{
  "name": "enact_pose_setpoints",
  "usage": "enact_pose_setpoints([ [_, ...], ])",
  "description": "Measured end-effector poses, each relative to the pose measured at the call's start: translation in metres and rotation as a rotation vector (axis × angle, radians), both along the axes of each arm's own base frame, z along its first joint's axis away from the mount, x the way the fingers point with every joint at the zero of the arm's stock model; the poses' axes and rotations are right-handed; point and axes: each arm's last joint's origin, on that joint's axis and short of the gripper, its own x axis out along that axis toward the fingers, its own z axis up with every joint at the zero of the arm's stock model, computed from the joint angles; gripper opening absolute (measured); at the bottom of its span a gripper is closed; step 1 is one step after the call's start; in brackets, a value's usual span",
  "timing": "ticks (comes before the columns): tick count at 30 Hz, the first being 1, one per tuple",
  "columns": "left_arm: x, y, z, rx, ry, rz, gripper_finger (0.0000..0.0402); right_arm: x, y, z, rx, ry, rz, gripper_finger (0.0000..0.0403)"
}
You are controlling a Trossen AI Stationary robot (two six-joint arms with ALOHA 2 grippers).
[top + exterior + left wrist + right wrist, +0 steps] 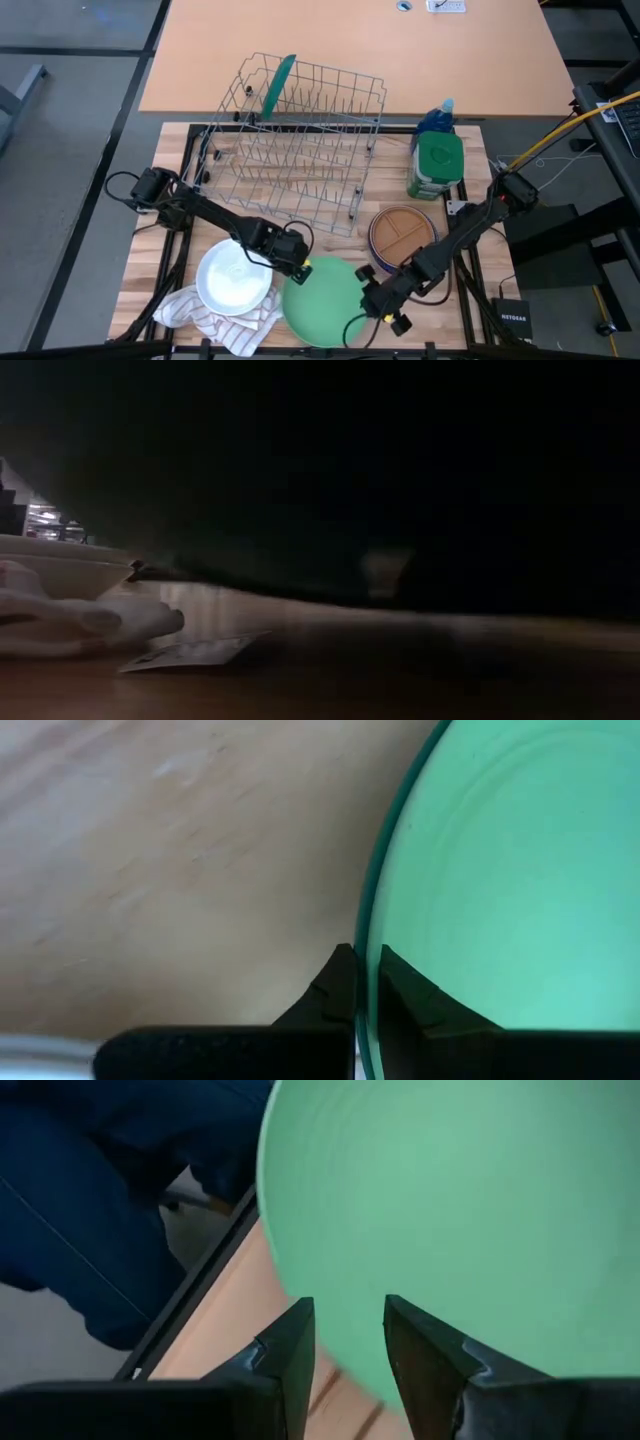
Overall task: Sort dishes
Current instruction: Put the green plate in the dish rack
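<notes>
Near the counter's front edge, the left claw [300,268] pinches the light green plate [322,300] by its rim for lifting, while the right claw [378,310] stands open beside it.

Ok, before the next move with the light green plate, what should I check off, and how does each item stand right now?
1. Left gripper shut on the light green plate rim: ok.
2. Right gripper open at the plate's other edge, fingers astride the rim: ok.
3. Plate lifted off the table: ok.
4. White bowl beside the plate, clear of the grip: ok.
5. Dish rack has free slots; one dark green plate stands in it: ok.
6. Tan-brown plate awaits sorting: not ok.
</notes>
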Motion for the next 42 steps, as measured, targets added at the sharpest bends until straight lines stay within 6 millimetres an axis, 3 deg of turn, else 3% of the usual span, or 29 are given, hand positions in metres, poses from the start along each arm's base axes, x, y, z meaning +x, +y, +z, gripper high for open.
enact_pose_setpoints([
  [9, 0.005, 0.004, 0.002, -0.03, -0.028, 0.007, 0.0004, 0.004, 0.009, -0.024, -0.055, 0.025, 0.065, 0.0127],
  [42, -0.003, 0.008, -0.002, -0.027, 0.072, 0.002, 0.0005, 0.001, 0.007, -0.012, -0.026, 0.007, 0.073, 0.0127],
])
